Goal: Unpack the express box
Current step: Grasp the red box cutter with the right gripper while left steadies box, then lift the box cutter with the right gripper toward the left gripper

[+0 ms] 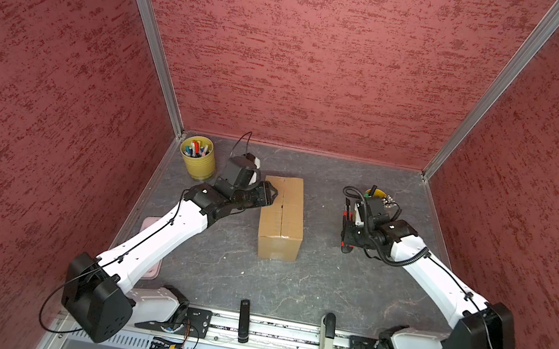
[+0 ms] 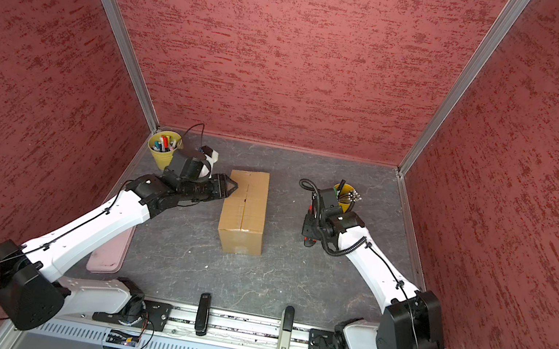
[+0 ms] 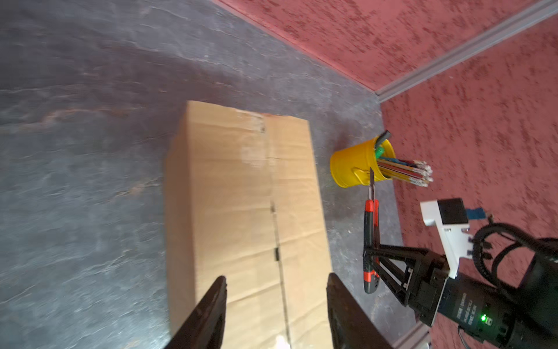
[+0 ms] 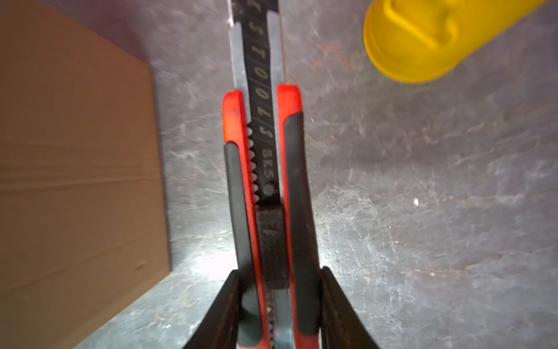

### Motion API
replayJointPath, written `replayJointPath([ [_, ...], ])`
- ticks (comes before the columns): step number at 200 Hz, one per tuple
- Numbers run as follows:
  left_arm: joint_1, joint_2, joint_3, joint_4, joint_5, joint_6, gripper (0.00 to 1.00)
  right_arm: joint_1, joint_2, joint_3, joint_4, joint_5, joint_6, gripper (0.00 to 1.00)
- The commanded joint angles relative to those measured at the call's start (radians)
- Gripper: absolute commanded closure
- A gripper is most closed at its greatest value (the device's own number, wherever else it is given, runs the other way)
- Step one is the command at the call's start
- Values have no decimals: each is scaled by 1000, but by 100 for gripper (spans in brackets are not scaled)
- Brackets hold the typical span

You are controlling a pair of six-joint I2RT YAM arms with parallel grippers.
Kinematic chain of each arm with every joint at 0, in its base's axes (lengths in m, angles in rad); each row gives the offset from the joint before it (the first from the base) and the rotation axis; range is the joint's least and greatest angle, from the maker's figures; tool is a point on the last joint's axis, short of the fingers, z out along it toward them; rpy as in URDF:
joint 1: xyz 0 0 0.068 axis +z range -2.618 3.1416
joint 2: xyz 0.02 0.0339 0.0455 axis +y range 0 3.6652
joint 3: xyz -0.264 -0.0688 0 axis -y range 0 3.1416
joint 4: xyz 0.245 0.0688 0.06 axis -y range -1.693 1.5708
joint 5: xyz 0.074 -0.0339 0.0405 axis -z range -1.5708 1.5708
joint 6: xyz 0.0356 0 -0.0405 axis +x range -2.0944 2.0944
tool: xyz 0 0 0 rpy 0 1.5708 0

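The express box (image 1: 282, 218) (image 2: 244, 212) is a brown carton standing mid-table, its top flaps lying flat along a centre seam. My left gripper (image 1: 273, 193) (image 2: 233, 187) is over the box's far left top edge. In the left wrist view it (image 3: 276, 279) is open, with the box top (image 3: 250, 211) showing between its fingers and nothing held. My right gripper (image 1: 345, 234) (image 4: 279, 272) is to the right of the box, apart from it, and shut on a red and black utility knife (image 4: 265, 151) (image 3: 370, 229). The knife's blade is out and points to the far side.
A yellow cup of markers (image 1: 197, 161) stands at the far left corner. A yellow cup of pencils (image 3: 353, 169) (image 2: 344, 200) stands just beyond the knife tip. A pink tray (image 2: 109, 254) lies under my left arm. Red walls close in three sides.
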Motion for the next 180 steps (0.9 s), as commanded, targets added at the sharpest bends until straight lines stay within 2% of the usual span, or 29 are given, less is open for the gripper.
replayJointPath([
  [1, -40, 52, 26, 96, 63, -18, 45, -2, -38, 70, -78, -42, -71, 88],
  [43, -136, 168, 83, 253, 96, -32, 44, 1, -87, 149, -79, -137, -124, 88],
  [98, -200, 329, 147, 464, 175, -77, 43, 19, -112, 182, -69, -166, -126, 89],
  [180, -238, 439, 214, 570, 220, -109, 45, 46, -96, 198, -21, -198, -119, 90],
])
